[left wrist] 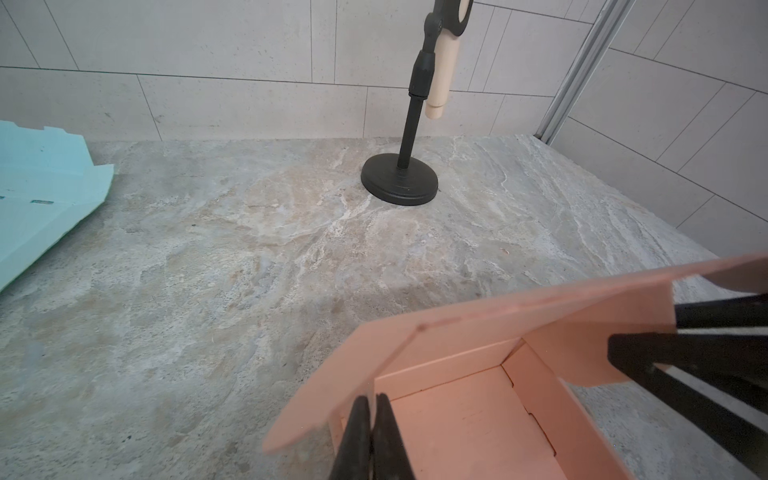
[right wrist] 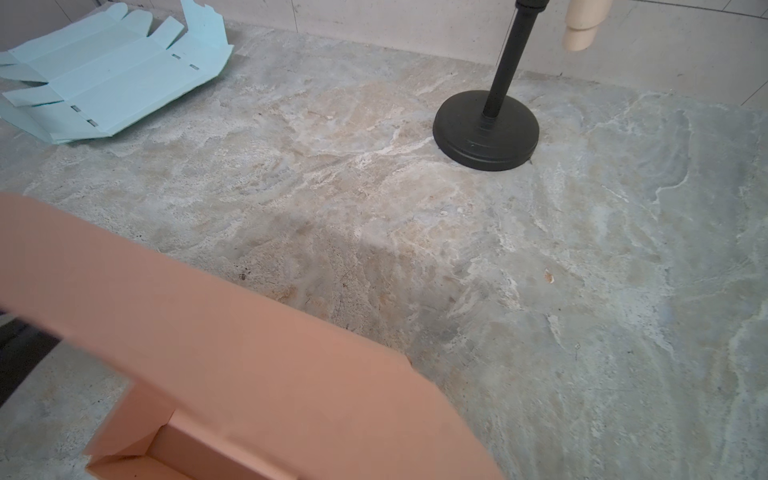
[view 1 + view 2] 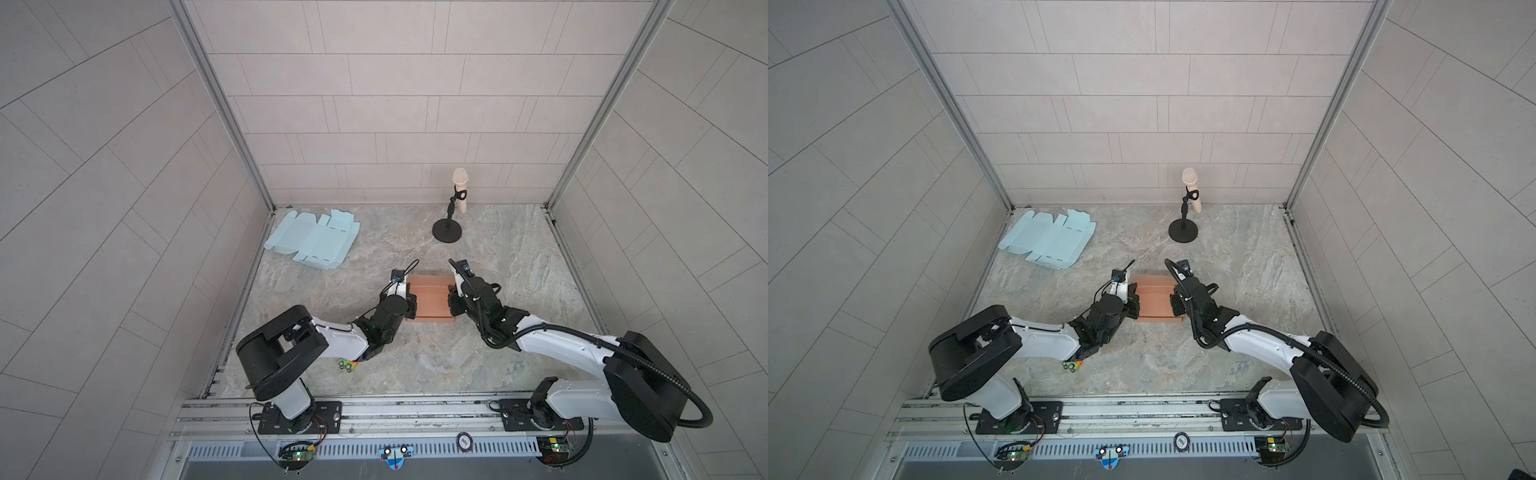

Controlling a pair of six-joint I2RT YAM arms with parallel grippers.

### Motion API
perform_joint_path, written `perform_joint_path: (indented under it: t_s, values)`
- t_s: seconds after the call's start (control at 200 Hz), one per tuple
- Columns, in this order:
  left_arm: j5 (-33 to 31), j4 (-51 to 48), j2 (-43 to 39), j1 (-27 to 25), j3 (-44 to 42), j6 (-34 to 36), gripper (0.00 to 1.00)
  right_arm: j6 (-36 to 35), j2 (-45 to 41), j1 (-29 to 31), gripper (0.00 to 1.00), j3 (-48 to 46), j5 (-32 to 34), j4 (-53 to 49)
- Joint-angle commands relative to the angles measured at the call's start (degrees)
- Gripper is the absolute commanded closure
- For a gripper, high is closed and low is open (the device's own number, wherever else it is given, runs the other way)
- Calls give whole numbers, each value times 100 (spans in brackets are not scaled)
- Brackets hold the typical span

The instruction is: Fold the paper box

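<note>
Paper box (image 3: 430, 301) sits directly between both arms, equally near each: left claw (image 3: 411, 306) clenched at its left end, right claw (image 3: 452, 300) at its right end, grip unclear

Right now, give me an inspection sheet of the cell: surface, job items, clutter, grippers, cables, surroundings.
Surface: stone-pattern tabletop, nothing wrong seen.
Job's things: orange paper box partly folded, lid raised, between both grippers; light-blue flat blanks in the far left corner.
Clutter: microphone on stand at the back; small green-orange item by the left arm.
Grippers: left gripper shut at the box's left wall; right gripper at the right side flap, grip unclear.
Cables: black conduit along the right arm; thin lead looped at the left wrist.
Surroundings: tiled walls, aluminium frame, front rail.
</note>
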Motion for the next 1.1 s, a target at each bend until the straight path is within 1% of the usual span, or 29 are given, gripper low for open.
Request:
perform_joint_path:
  t_s: [0.0,0.18,0.37,0.541,0.701,0.991,1.091]
  values:
    - [36,401,198,-151,-101,-1,98,145,-144,92,76,-63,-207,182]
    - [107,506,161,-165,-248,94,97,175,-158,95,76,-117,-189,180]
    - [144,503,152,-316,-347,231,98,250,-141,94,77,-166,-184,208]
    - [415,662,202,-348,-523,120,98,284,-172,106,77,-240,-165,138]
    - [475,689,106,-379,-668,-5,97,355,-332,132,77,-452,-132,172]
    - [252,152,165,-621,-482,-24,96,389,-760,171,77,-801,21,222]
    - [96,-170,251,-710,-255,45,96,413,-842,172,77,-812,72,146]
